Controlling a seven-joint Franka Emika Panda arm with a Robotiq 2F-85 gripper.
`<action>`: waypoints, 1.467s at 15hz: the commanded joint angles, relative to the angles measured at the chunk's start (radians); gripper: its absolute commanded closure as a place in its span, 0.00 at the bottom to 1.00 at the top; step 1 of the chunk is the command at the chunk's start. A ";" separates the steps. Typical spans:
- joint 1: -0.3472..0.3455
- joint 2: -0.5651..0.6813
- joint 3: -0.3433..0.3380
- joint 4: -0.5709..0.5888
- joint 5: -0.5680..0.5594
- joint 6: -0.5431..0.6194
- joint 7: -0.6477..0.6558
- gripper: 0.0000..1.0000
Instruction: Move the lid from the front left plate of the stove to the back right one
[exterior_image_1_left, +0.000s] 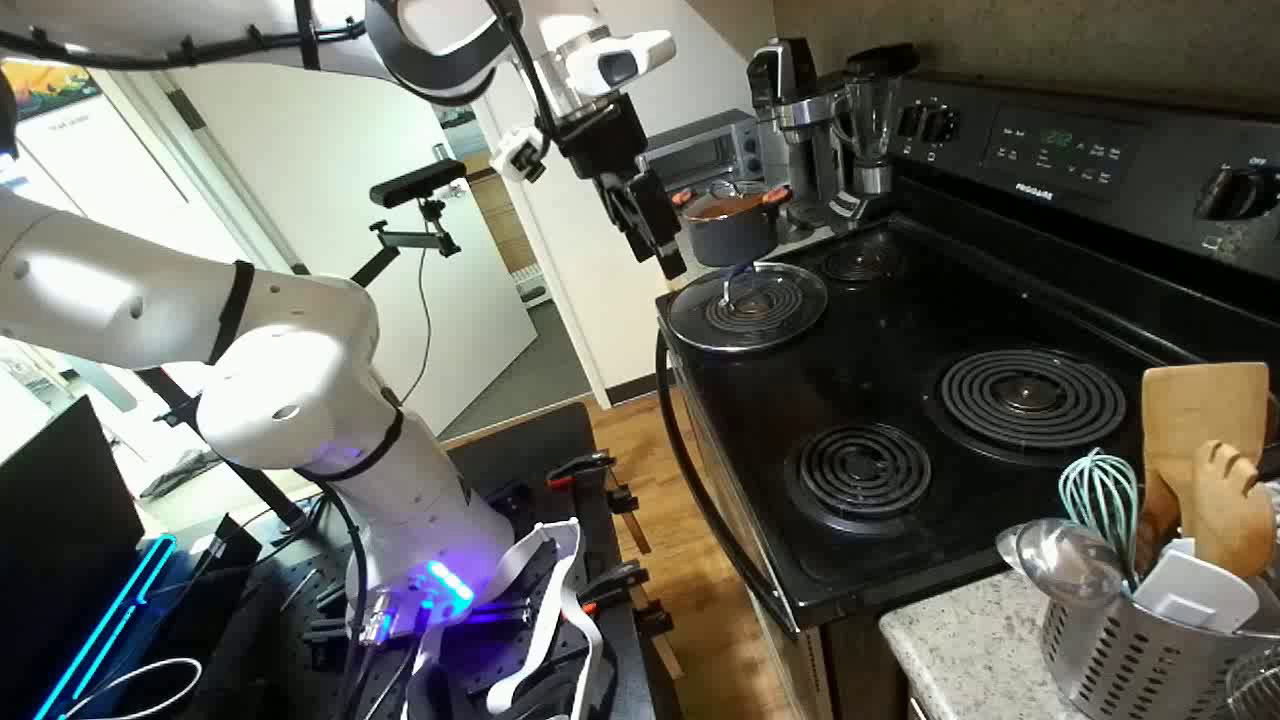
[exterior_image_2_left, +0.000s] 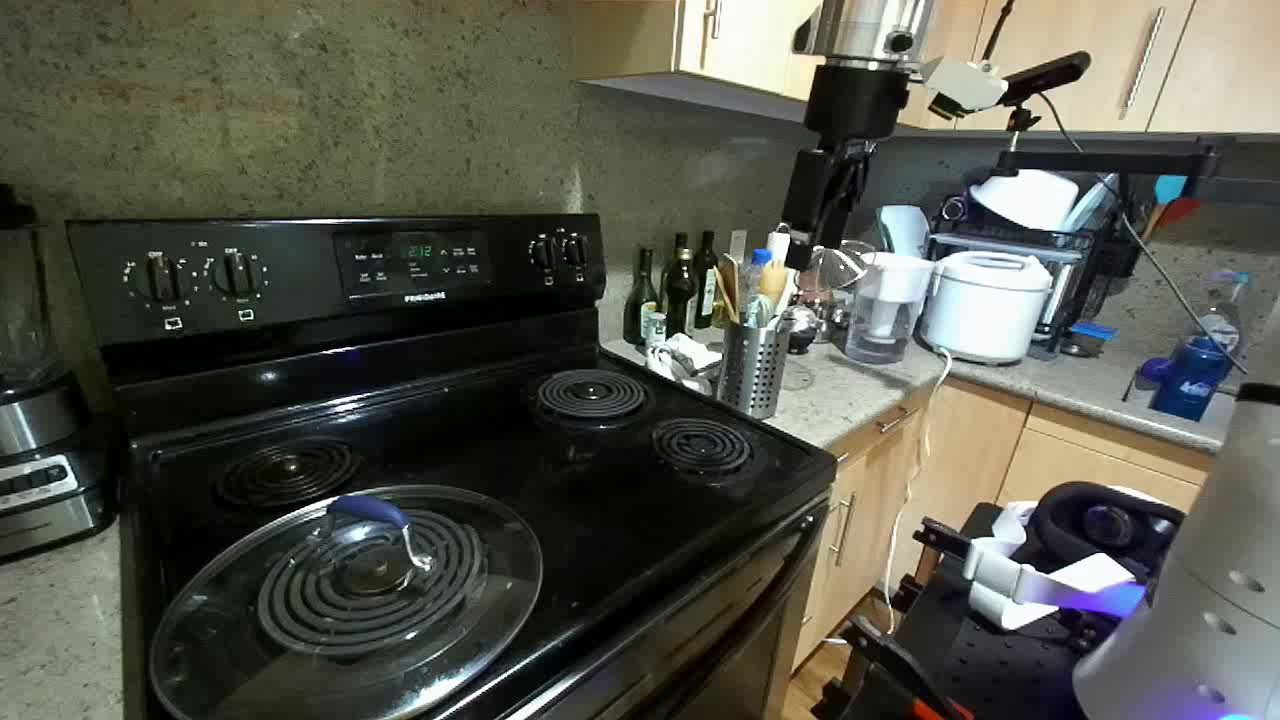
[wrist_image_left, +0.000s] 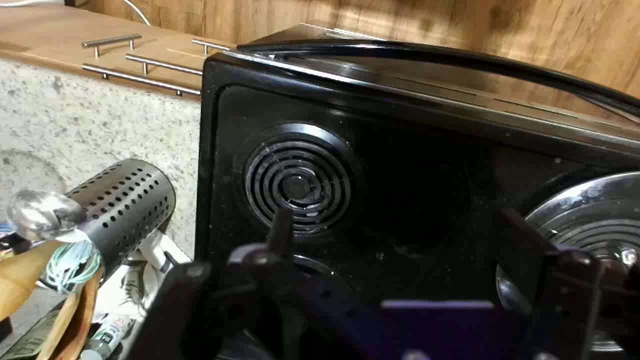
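Observation:
The clear glass lid with a metal rim lies flat over the front left burner. Its rim (exterior_image_1_left: 690, 335) and blue arched handle (exterior_image_2_left: 370, 510) show in both exterior views. In the wrist view part of the lid (wrist_image_left: 565, 200) shows at the right edge, partly behind a finger. The back right burner (exterior_image_1_left: 1033, 395) is bare; it also shows in an exterior view (exterior_image_2_left: 590, 394). My gripper is open and empty, its fingers wide apart in the wrist view (wrist_image_left: 400, 220). It hangs well above the stove, apart from the lid, in both exterior views (exterior_image_1_left: 672, 262) (exterior_image_2_left: 815, 250).
The front right burner (exterior_image_1_left: 862, 470) and back left burner (exterior_image_2_left: 290, 470) are bare. A perforated utensil holder (exterior_image_2_left: 752, 370) stands on the counter right of the stove. A pot (exterior_image_1_left: 735, 235), coffee maker and blender (exterior_image_1_left: 868, 120) stand beyond the left side. The control panel (exterior_image_2_left: 410, 265) rises at the back.

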 joint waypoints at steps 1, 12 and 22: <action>0.006 0.000 -0.005 0.002 -0.004 -0.003 0.003 0.00; 0.127 0.041 0.024 0.033 0.038 0.042 -0.023 0.00; 0.339 0.170 0.010 0.081 0.195 0.158 -0.298 0.00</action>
